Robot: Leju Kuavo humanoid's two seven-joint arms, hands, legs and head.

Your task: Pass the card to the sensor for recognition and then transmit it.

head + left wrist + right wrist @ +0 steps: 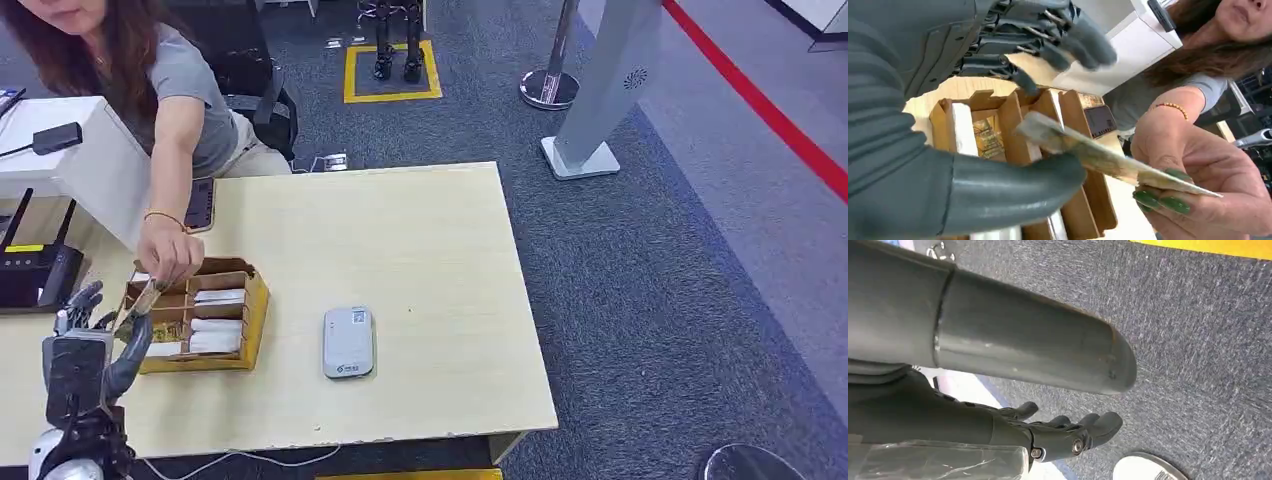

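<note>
At the near-left corner of the pale wooden table (420, 240), the robot's left hand (95, 340) is raised just beside a brown cardboard card box (252, 318) with several compartments, some holding white cards. In the left wrist view this left hand's fingers (1083, 42) are spread wide, and the card (1098, 157) lies in the gap between them and the thick grey thumb (1013, 192). The card's near end sits just above the thumb, close enough that contact cannot be told, while the darker fingers stand well apart from it, so the robot's hand does not grip it. The card's far end is pinched by a person's hand (1208, 170) with green nails; the head view shows that hand (170, 255) reaching across the table over the box's left side. The card itself is a thin, tilted strip above the box compartments.

A grey card sensor (348, 342) lies flat on the table to the right of the box, apart from it. A black router (35, 270) sits at the table's left edge.

The right hand (1063, 432) hangs over grey carpet (1198, 340), its fingers loosely extended and apart, holding nothing.
</note>
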